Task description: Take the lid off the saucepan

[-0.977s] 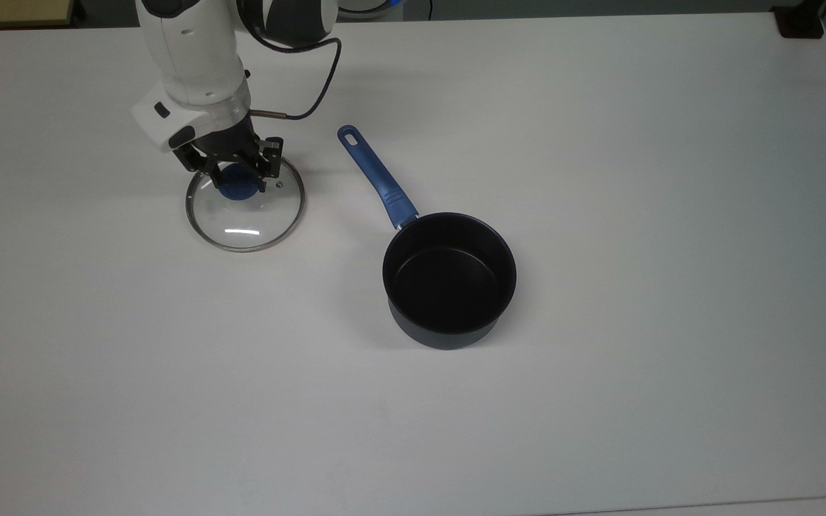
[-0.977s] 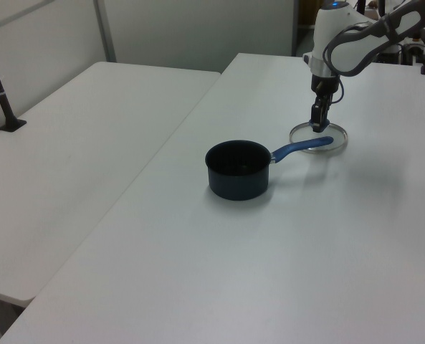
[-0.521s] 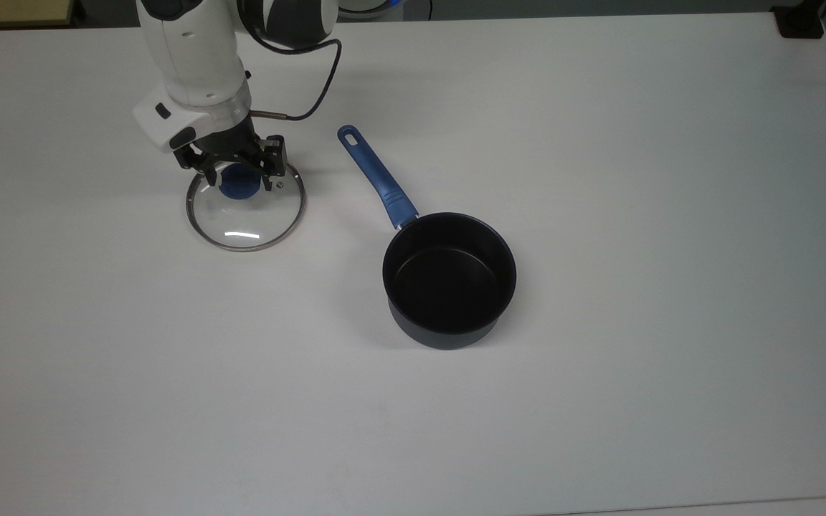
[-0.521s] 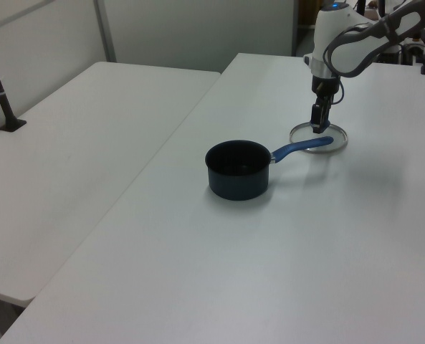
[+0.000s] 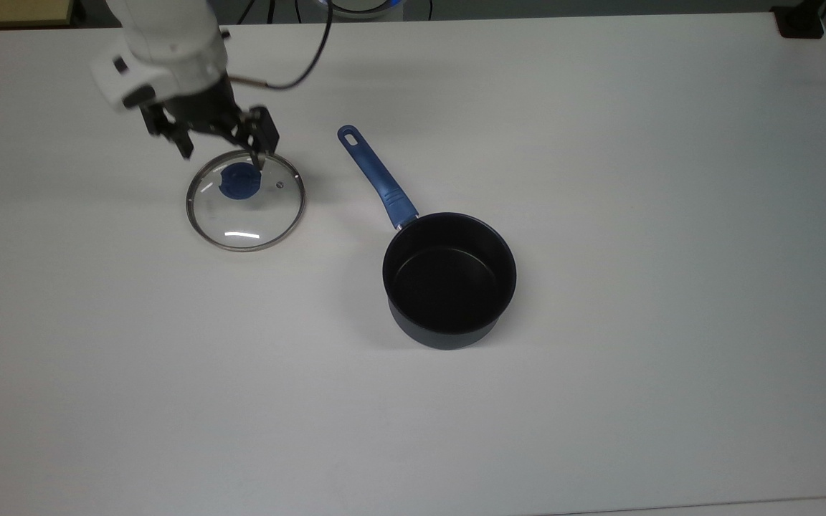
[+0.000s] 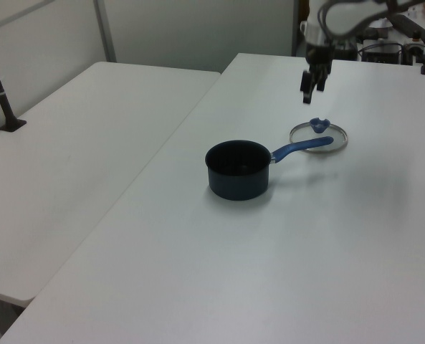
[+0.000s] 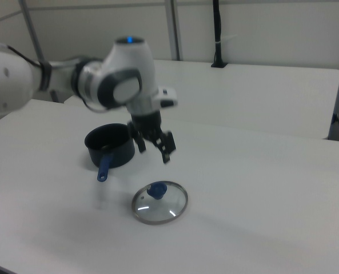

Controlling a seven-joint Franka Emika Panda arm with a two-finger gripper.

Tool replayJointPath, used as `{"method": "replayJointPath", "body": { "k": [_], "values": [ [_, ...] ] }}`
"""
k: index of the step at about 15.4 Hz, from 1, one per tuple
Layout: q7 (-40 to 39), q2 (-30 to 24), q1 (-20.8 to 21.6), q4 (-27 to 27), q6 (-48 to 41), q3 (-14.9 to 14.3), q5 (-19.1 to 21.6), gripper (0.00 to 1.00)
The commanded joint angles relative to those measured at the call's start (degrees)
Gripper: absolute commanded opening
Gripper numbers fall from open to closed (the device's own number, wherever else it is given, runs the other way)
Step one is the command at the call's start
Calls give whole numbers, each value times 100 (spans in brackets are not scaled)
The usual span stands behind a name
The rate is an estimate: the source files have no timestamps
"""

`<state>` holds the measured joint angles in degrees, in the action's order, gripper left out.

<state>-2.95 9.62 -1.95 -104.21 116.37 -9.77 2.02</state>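
Two white tables stand side by side before pale partition walls.

white table, second table, perhaps adjoining

No lettering, label, brand or number can be read anywhere. The glass lid shows faint pale marks beside its blue knob in the top view, too small to make out as words. The saucepan bears no readable marking on its wall or on its blue handle. The white table carries no print or sign, and the casing of the robot arm shows only a small blue light, with no legible text.
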Motion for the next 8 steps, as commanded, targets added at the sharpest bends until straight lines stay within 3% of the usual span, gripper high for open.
{"method": "replayJointPath", "body": {
  "k": [1,4,8],
  "values": [
    [215,-337,274,707,-1263,-43,105,100],
    [381,-487,405,1024,-1906,246,17,100],
    [541,-759,888,1052,-2302,265,-158,100]
  ]
}}
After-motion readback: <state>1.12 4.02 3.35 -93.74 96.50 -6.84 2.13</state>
